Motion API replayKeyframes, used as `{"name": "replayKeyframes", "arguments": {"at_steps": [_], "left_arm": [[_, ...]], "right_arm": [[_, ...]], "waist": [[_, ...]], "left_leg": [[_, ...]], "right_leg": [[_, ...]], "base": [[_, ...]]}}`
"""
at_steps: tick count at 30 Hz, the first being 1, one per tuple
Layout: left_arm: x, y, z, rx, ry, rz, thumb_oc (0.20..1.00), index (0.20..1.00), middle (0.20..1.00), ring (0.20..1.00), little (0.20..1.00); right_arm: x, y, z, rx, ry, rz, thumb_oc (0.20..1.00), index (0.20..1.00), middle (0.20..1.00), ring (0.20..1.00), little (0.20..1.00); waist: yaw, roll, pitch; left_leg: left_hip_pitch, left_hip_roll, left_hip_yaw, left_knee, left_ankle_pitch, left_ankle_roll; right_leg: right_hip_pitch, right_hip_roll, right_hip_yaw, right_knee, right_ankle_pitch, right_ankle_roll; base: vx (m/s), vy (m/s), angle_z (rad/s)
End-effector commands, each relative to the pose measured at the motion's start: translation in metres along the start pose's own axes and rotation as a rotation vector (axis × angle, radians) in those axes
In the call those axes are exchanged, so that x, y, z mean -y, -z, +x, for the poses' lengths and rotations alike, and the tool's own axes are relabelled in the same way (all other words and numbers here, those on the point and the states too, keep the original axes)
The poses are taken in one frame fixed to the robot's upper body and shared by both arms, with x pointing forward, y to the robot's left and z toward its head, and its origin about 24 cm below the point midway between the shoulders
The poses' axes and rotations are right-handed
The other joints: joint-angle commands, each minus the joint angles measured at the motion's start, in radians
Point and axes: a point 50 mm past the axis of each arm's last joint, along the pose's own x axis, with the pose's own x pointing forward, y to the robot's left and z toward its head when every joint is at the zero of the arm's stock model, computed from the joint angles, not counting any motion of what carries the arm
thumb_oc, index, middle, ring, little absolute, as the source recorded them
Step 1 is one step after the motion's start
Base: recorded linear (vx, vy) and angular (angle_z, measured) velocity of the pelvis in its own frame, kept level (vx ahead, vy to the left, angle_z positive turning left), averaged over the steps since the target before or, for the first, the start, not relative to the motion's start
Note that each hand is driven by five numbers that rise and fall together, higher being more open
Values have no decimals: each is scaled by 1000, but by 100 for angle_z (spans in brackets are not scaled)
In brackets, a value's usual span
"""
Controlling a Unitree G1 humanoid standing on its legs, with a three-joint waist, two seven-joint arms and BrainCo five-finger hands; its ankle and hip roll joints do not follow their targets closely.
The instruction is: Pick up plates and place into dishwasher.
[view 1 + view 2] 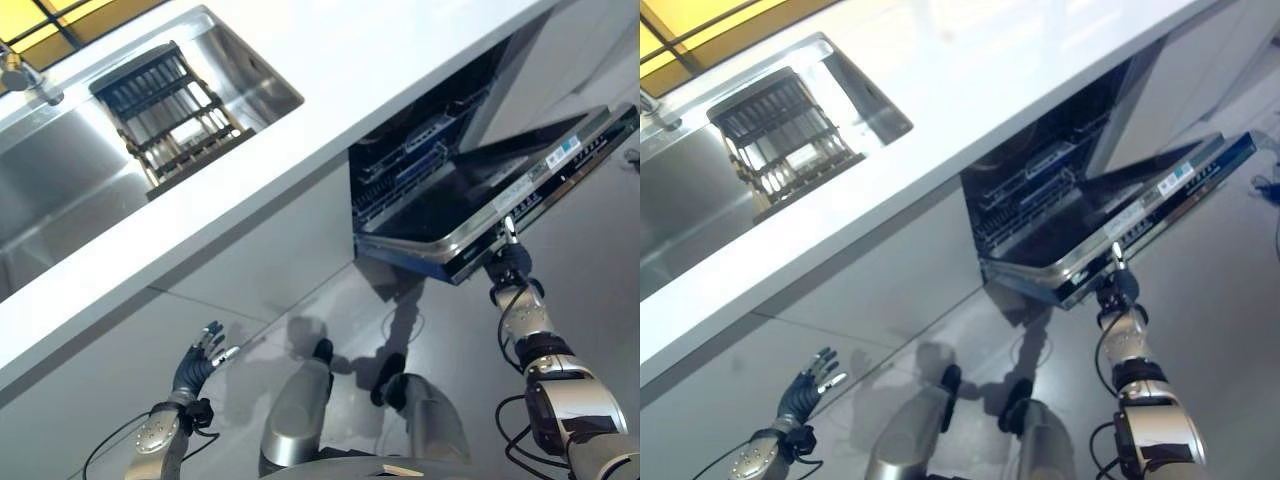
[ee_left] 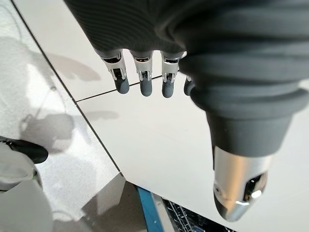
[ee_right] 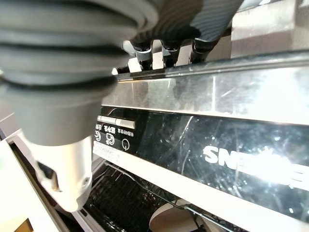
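Observation:
The dishwasher (image 1: 410, 160) stands under the counter with its door (image 1: 520, 190) partly lowered and its dark racks showing inside. My right hand (image 1: 510, 262) is raised to the door's top edge. In the right wrist view its fingers (image 3: 166, 50) hook over the door's rim (image 3: 231, 63), their tips hidden behind it. My left hand (image 1: 200, 360) hangs low in front of the white cabinet fronts, fingers (image 2: 142, 79) straight and holding nothing. A dark dish rack (image 1: 170, 110) sits in the steel sink (image 1: 60, 180); I cannot make out plates in it.
A white countertop (image 1: 350, 90) runs diagonally across, with a faucet (image 1: 20, 75) at the sink's far left. White cabinet fronts (image 1: 280, 250) lie below it. The lowered door juts out over the grey floor (image 1: 600, 260).

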Motion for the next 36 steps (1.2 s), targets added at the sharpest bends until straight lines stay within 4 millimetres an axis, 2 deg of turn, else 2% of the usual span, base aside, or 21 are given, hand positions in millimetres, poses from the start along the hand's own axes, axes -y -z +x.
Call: {"name": "replayKeyframes", "arguments": {"at_steps": [1,5,7,8,9,11,12,13,15,17,18,19,20,21,22,23,25,26,30,33,36], "left_arm": [[-14,-10,-11,32,23,96,1000,1000,1000,1000,1000],[-14,-23,-7,85,32,87,1000,1000,1000,1000,1000],[-14,-28,-7,114,47,91,1000,1000,1000,1000,1000],[-13,-32,-5,125,53,94,1000,1000,1000,1000,1000],[-12,-37,-3,135,74,101,1000,1000,1000,1000,1000],[-8,-43,3,139,123,110,1000,1000,1000,1000,1000],[-7,-43,4,135,133,114,1000,1000,1000,1000,1000],[-6,-38,2,113,140,116,1000,1000,1000,1000,1000],[-6,-33,-1,98,137,123,1000,1000,1000,1000,1000],[-4,-38,1,105,131,131,1000,1000,1000,1000,1000],[-3,-41,1,97,133,144,1000,1000,1000,1000,1000],[-3,-39,0,87,128,151,1000,1000,1000,1000,1000],[-3,-38,-1,85,127,157,1000,1000,1000,1000,1000],[-4,-40,0,95,127,157,1000,1000,1000,1000,1000],[-5,-47,3,127,131,158,1000,1000,1000,1000,1000],[-7,-55,6,150,127,156,1000,1000,1000,1000,1000],[-14,-72,9,186,91,161,1000,1000,1000,1000,1000],[-13,-70,10,188,67,134,1000,1000,1000,1000,1000],[-10,-52,8,134,78,99,1000,1000,1000,1000,1000],[-8,-45,6,112,108,102,1000,1000,1000,1000,1000],[-3,-40,4,111,140,125,1000,1000,1000,1000,1000]], "right_arm": [[-112,-32,7,125,-485,-145,1000,1000,1000,1000,1000],[-110,-33,11,108,-434,-199,1000,1000,1000,1000,1000],[-104,-42,14,117,-392,-218,1000,1000,1000,1000,1000],[-102,-47,15,126,-377,-219,1000,1000,1000,1000,1000],[-96,-54,17,150,-345,-215,1000,1000,1000,1000,1000],[-71,-73,18,190,-246,-164,1000,1000,1000,1000,1000],[-65,-76,18,194,-232,-156,1000,1000,1000,1000,1000],[-45,-81,17,187,-174,-141,1000,1000,1000,1000,1000],[-29,-81,15,167,-121,-131,1000,1000,1000,1000,1000],[-16,-81,11,171,-99,-112,1000,1000,1000,1000,1000],[0,-82,7,182,-69,-89,1000,1000,1000,1000,1000],[11,-83,4,194,-52,-73,1000,1000,1000,1000,1000],[14,-85,3,207,-47,-53,1000,1000,1000,1000,1000],[15,-88,2,224,-50,-38,1000,1000,1000,1000,1000],[10,-89,3,245,-62,-33,1000,1000,1000,1000,1000],[4,-90,4,255,-86,-35,1000,1000,1000,1000,1000],[-5,-85,7,230,-136,-42,1000,1000,1000,1000,1000],[-6,-81,6,217,-147,-38,1000,1000,1000,1000,1000],[21,-72,-4,205,-94,-1,1000,1000,1000,1000,1000],[28,-76,-8,219,-77,12,1000,1000,1000,1000,1000],[27,-83,-7,238,-77,13,1000,1000,1000,1000,1000]], "waist": [[95,-52,-48],[116,-55,-34],[128,-58,-27],[131,-63,-27],[129,-57,-28],[122,-37,-37],[123,-35,-40],[128,-36,-56],[130,-43,-80],[115,-47,-85],[96,-45,-87],[82,-48,-91],[67,-57,-100],[43,-68,-103],[6,-78,-103],[-14,-82,-99],[-35,-99,-85],[-49,-115,-90],[-34,-156,-135],[-35,-164,-150],[-33,-155,-152]], "left_leg": [[-79,-52,60,71,96,34],[-76,-52,35,42,108,28],[-73,-49,28,27,108,25],[-62,-47,32,30,78,20],[-65,-40,70,29,78,18],[-74,-14,181,17,85,12],[-72,-14,183,15,84,12],[-57,-19,177,7,59,20],[-26,-35,174,-15,25,49],[1,-59,154,-22,6,84],[19,-73,132,-12,-12,101],[17,-82,123,-8,6,108],[17,-90,109,-3,-1,102],[16,-103,89,1,-11,100],[6,-120,61,1,-17,108],[-5,-120,48,8,-19,110],[-41,-92,74,75,-56,116],[-53,-99,70,108,-68,122],[-5,-85,40,54,-42,108],[42,-64,71,-17,-24,94],[69,-45,73,-69,-4,77]], "right_leg": [[136,16,56,-85,25,14],[142,22,48,-94,26,15],[145,20,39,-99,26,17],[155,22,45,-97,2,22],[161,20,22,-99,-1,21],[183,7,-50,-87,-19,18],[186,2,-59,-81,-23,19],[197,-17,-78,-63,-33,28],[208,-57,-84,-16,-41,53],[164,-99,-30,108,0,87],[115,-112,43,180,27,106],[93,-113,86,144,64,104],[106,-98,144,20,71,111],[105,-86,224,-102,121,129],[76,-71,353,-232,232,162],[40,-50,415,-261,284,173],[-27,-12,417,-196,267,165],[-20,8,449,-201,262,157],[52,6,377,-242,239,144],[84,0,328,-267,236,140],[92,-7,305,-269,230,140]], "base": [[45,34,23],[-3,12,10],[2,-13,22],[32,-16,37],[36,-3,37],[-18,71,49],[93,195,75],[146,235,70],[164,273,50],[186,207,32],[206,128,73],[198,-41,125],[88,-191,153],[37,-346,141],[-50,-338,106],[-90,-292,101],[-6,-163,137],[125,-119,100],[213,-92,49],[161,-31,53],[85,28,39]]}}
